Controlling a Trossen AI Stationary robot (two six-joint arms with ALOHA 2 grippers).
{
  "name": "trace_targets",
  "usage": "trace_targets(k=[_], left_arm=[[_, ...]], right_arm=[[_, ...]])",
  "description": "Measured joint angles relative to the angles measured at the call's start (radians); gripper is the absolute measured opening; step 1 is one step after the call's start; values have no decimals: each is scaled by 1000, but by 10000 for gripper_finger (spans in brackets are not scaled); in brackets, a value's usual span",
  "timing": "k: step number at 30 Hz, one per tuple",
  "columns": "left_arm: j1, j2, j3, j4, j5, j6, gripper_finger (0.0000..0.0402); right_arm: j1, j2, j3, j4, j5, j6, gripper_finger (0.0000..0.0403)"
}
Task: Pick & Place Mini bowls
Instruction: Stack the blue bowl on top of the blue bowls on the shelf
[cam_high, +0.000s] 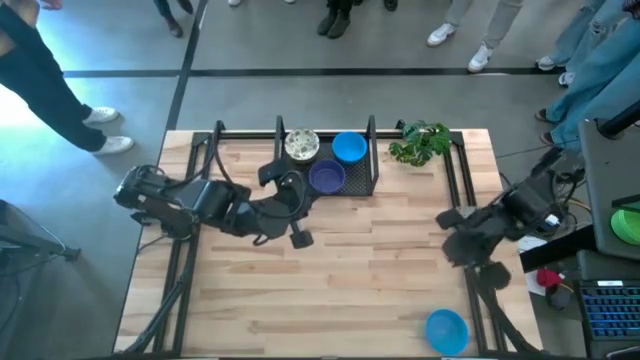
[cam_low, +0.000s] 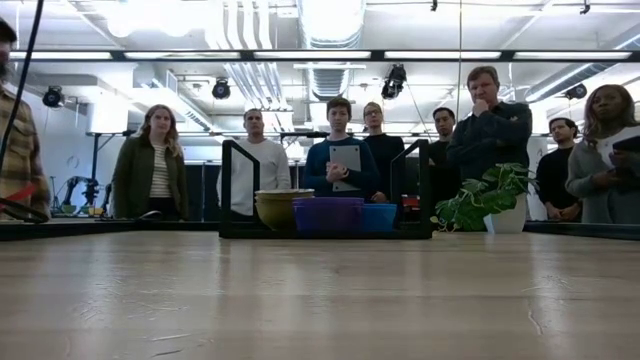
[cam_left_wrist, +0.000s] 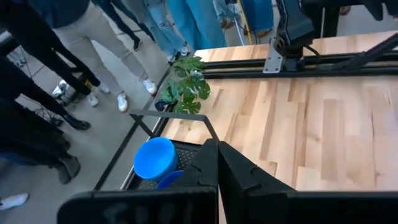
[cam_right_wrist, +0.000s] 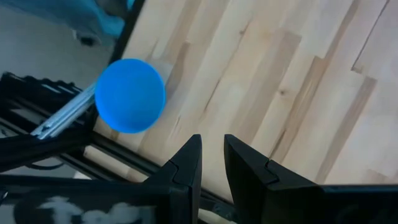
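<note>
From the high view: my left end effector (cam_high: 297, 236) sits near the middle of the table (cam_high: 360, 290), just in front of the black mesh tray (cam_high: 360, 184), pinched fully shut with nothing in it. The tray holds three mini bowls: the speckled cream bowl (cam_high: 301, 145), a blue bowl (cam_high: 349, 147) and the purple bowl (cam_high: 326, 177). My right end effector (cam_high: 462, 249) is off by the right edge, fingers a little apart and empty. The stray blue bowl (cam_high: 446, 330) sits right at the near edge of the table, which is what worries me most.

Low view: only the tray with the cream bowl (cam_low: 283, 209), purple bowl (cam_low: 328, 214) and a sliver of blue bowl (cam_low: 379, 216), plant (cam_low: 487, 197) beside it, a row of people watching behind. Neither arm shows here.

Left wrist view: closed fingers (cam_left_wrist: 214, 171) point past the blue bowl (cam_left_wrist: 155, 159) in the tray. If I swing out low, I'd probably clip the tray handle or drag a bowl.

Right wrist view: the stray blue bowl (cam_right_wrist: 130, 95) is right side up, I think, though it's hard to be sure from this angle. My fingers (cam_right_wrist: 189, 163) have only a narrow gap, well short of the bowl's width. Going in like this I'd likely shove it off the edge rather than grab it, so I'd need to open up first.
</note>
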Motion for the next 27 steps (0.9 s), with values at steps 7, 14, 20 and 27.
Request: trace_targets(k=[7, 14, 20, 27], left_arm=[[-17, 0, 0, -1, 8, 53, 0], [-28, 0, 0, -2, 20, 67, 0], [-34, 0, 0, -3, 41, 68, 0], [-39, 0, 0, -3, 54, 96, 0]], right_arm=[[6, 125, -1, 1, -22, 0, 66], [59, 226, -2, 6, -52, 2, 66], [112, 280, -2, 36, -51, 31, 66], [140, 285, -15, 126, -44, 142, 62]])
